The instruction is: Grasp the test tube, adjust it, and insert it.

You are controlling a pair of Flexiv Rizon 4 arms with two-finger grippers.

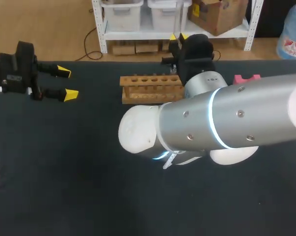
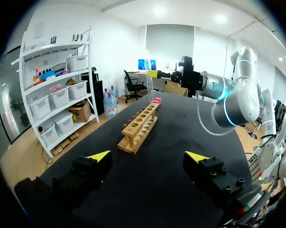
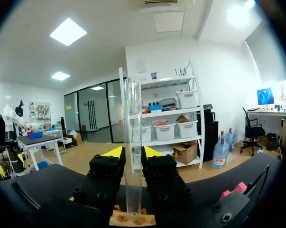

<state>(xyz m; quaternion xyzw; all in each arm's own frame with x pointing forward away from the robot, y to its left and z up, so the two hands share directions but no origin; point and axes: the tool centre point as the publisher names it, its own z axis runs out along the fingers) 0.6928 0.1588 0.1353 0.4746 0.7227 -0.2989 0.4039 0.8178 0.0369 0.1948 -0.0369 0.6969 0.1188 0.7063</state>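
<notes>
Left of the wooden test tube rack (image 1: 150, 88), well apart from it, your left gripper (image 1: 67, 82) hovers with its fingers spread and nothing between them. Bare black table (image 1: 64, 172) lies left of and in front of the rack, which stands near the table's far edge. Your right arm (image 1: 236, 118) crosses in front of the rack and hides its right end. Over that end, your right gripper (image 3: 133, 153) clamps the glass test tube (image 3: 133, 109) upright from both sides. The tube's lower end is at the rack's top, but you cannot tell whether it is inside a hole. A pink block (image 1: 247, 78) lies right of the rack.
</notes>
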